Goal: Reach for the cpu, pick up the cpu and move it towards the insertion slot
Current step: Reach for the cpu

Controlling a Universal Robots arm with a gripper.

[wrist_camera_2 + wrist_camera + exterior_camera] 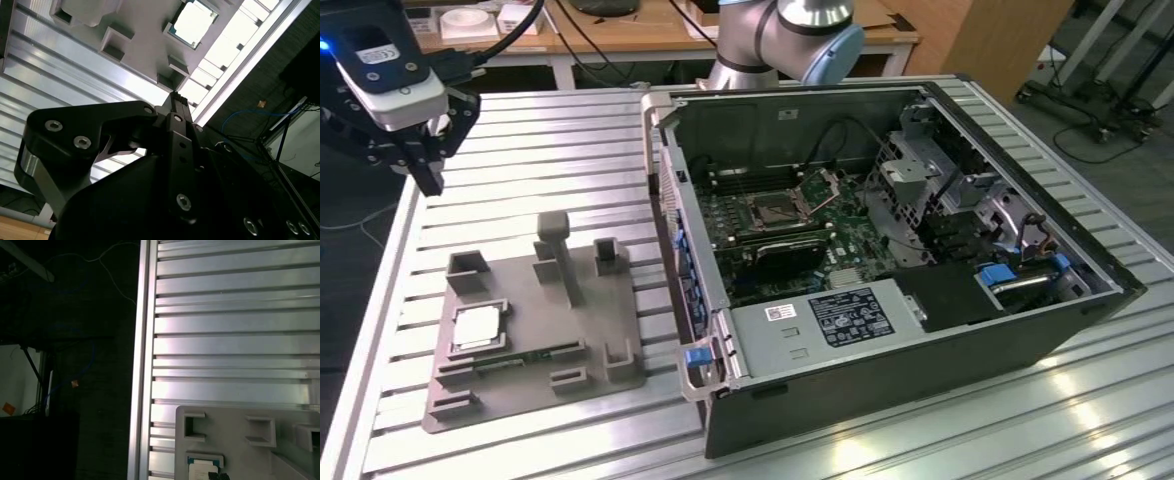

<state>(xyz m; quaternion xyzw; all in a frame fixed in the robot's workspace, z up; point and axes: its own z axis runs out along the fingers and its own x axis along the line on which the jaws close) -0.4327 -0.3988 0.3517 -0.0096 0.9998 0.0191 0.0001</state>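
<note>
Exterior view first: I've got the slatted aluminium surface (560, 130) spread right across, and the open computer case (921, 385) sits on it as the biggest item, taking up the side toward the exterior view's right. Beside it, toward the surface's edge on the exterior view's left, lies the grey fixture tray (514, 400), flat on the slats, clear of the case, with upright posts and shallow pockets.

My claw (430, 182) hangs above the far corner of the surface on that same side, well apart from the tray. Its fingertips look pressed together into a single tip, with nothing between them. The second wrist view agrees: the claw (176, 96) comes to one narrow tip over the slats, empty, with the tray (145, 45) beyond it.

Inside the case, the insertion slot (774, 212) sits on the green board, dark centre in a silver frame, its hinged plate (825, 188) tilted up next to it.

Now the cpu (478, 328): it lies flat in a square pocket of the tray, at the tray's end nearest the surface's edge, untouched. Both wrist views catch it, bright and silvery (194, 22), and partly cut off in the first wrist view (205, 469). A thin green memory stick (520, 358) lies in the tray just beside it.
</note>
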